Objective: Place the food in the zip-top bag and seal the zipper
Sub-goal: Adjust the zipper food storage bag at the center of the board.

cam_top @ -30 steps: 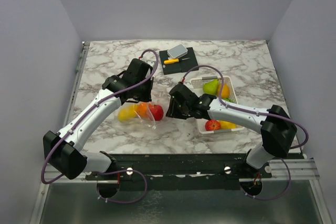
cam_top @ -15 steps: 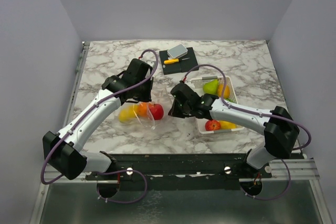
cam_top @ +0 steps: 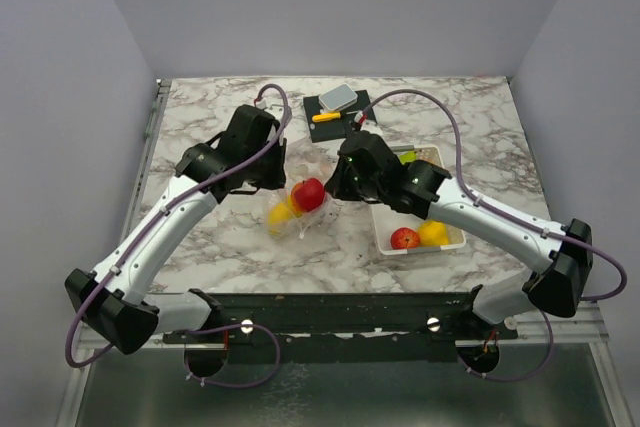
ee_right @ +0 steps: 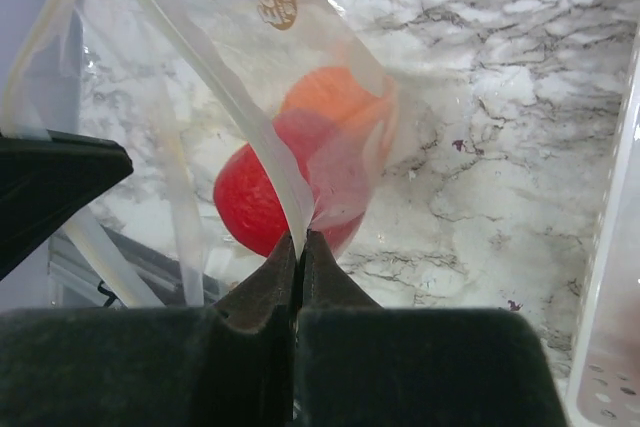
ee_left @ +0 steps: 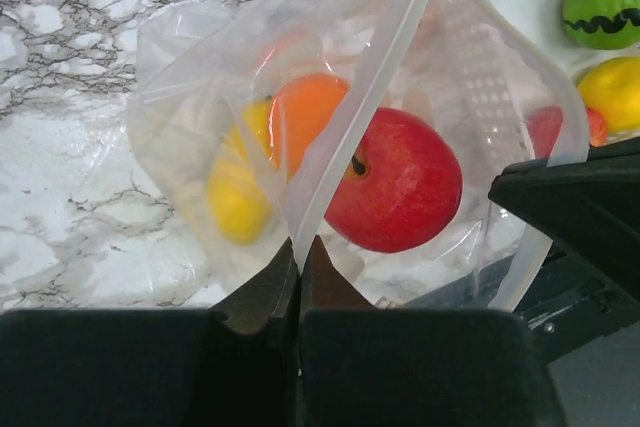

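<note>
Zip-top bag (cam_top: 298, 209) is held raised at mid-counter, its zipper (ee_left: 368, 87) rim pinched in the closed left fingers (ee_left: 250, 302) and right fingers (ee_right: 250, 302). Red apple (ee_left: 395, 182) and two fruits are inside. Filling is judged unfinished. Basket (cam_top: 458, 239) fruit awaits, so one rim must be released.

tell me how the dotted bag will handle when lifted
Likely floppy: the zip-top bag creases and sags around the red apple. Probably bottom-heavy, so it may swing. Its film could slip from the left pincer.
</note>
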Robot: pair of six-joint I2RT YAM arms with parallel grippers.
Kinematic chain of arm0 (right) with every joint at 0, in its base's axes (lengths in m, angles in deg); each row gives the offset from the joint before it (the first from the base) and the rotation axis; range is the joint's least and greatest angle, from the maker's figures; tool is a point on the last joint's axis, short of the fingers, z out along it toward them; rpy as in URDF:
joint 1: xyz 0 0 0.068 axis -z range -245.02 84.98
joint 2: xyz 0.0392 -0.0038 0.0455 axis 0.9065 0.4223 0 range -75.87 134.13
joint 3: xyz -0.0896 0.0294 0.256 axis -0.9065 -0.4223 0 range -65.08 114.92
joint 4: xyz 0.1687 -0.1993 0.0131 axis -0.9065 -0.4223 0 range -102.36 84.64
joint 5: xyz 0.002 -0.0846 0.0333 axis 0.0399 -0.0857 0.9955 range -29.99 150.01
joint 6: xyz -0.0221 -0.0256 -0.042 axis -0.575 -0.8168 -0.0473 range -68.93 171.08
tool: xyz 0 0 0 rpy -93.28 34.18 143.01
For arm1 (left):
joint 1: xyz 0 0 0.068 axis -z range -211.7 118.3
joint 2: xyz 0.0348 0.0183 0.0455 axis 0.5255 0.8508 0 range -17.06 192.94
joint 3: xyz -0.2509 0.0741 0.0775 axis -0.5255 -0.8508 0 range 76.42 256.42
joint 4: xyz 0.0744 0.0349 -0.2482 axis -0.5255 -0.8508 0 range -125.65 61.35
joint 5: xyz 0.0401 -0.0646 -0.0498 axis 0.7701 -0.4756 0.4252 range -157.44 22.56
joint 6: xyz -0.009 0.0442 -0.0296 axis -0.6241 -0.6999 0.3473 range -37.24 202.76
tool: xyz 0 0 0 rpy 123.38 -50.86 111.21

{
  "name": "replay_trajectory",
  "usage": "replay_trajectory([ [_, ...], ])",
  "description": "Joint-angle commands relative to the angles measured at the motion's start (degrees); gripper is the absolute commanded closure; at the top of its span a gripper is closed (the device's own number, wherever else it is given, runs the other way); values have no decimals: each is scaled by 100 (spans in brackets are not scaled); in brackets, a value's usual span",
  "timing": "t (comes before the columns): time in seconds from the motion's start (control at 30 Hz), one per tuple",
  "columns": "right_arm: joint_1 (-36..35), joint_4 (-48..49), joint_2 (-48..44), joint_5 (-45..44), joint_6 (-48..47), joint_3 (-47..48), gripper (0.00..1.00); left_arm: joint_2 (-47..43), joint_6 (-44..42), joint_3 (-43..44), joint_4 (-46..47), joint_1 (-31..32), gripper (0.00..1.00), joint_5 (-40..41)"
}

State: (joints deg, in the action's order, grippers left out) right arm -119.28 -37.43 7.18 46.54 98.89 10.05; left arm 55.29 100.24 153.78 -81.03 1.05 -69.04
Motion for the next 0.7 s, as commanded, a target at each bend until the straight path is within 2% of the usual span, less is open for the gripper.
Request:
replay_trajectory([
  [0.0,38,-687,-139,-172,-551,480,99,-293,256,137,-76,21,100,-249],
  [0.47,38,-1703,-260,-102,-1083,1157,99,-717,659,155,-114,21,100,-970],
  [0.67,47,-1631,-69,-103,-1116,965,100,-692,680,-359,122,16,100,-861],
])
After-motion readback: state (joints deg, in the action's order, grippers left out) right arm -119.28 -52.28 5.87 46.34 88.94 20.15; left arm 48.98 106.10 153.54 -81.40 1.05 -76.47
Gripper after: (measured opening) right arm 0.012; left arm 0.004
